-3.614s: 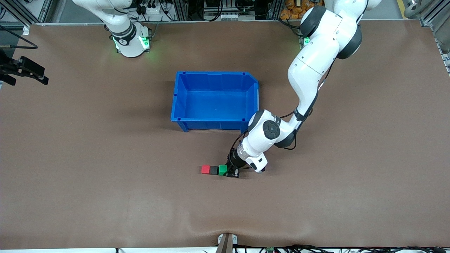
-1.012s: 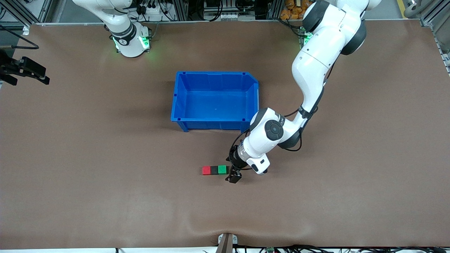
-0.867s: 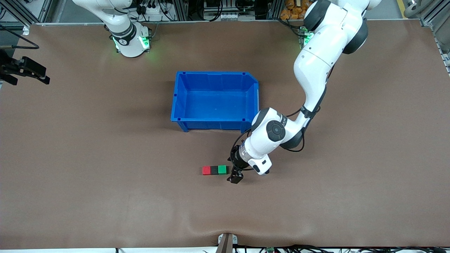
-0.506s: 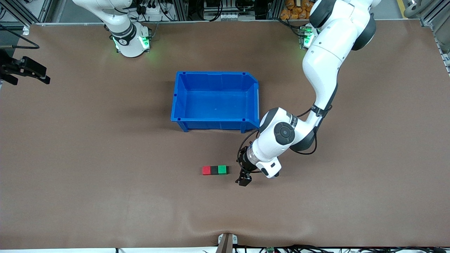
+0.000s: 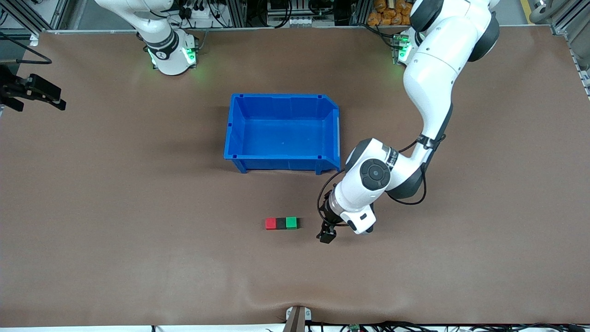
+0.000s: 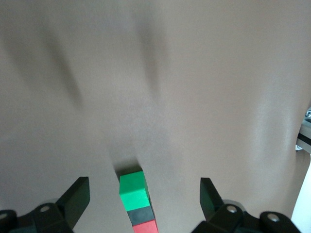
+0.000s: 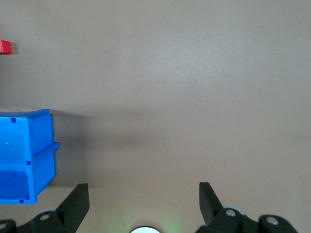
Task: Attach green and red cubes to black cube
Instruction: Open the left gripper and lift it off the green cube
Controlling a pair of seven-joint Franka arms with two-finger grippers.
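Note:
The red cube (image 5: 270,224), the black cube (image 5: 280,223) and the green cube (image 5: 291,222) lie in one touching row on the table, black in the middle. My left gripper (image 5: 326,235) is open and empty, over the table beside the green cube toward the left arm's end, clear of it. In the left wrist view the green cube (image 6: 133,193), the black cube (image 6: 141,216) and the red cube (image 6: 146,227) show between my open left gripper (image 6: 143,188). My right gripper (image 7: 143,194) is open and empty, waiting high over the right arm's end.
An empty blue bin (image 5: 281,159) stands farther from the front camera than the cube row. It also shows in the right wrist view (image 7: 24,160), with the red cube (image 7: 5,46) at that view's edge.
My left gripper was at the green cube, then drew away toward the left arm's end with its fingers open. The three cubes stayed in their row. The right arm has not moved.

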